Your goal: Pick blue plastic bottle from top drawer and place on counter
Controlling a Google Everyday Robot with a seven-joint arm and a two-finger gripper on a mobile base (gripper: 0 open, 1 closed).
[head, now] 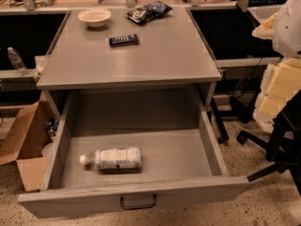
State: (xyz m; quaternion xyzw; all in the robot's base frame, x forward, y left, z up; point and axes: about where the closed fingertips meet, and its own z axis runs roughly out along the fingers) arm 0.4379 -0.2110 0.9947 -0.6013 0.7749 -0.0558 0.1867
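The blue plastic bottle (113, 158) lies on its side in the top drawer (207, 147), near the front left, with its white cap pointing left. The drawer is pulled fully open, and its black pull handle (138, 203) shows on the front panel. The counter (160, 55) is the grey tabletop directly above and behind the drawer. My gripper is in view. A white rounded part (288, 25), perhaps of my arm, shows at the top right edge.
On the counter stand a cream bowl (94, 17), a flat dark blue snack bar (123, 40) and a dark chip bag (148, 11). An open cardboard box (23, 140) sits on the floor at the left. A thin clear bottle (16, 60) stands at far left. Chair legs (268, 145) are at the right.
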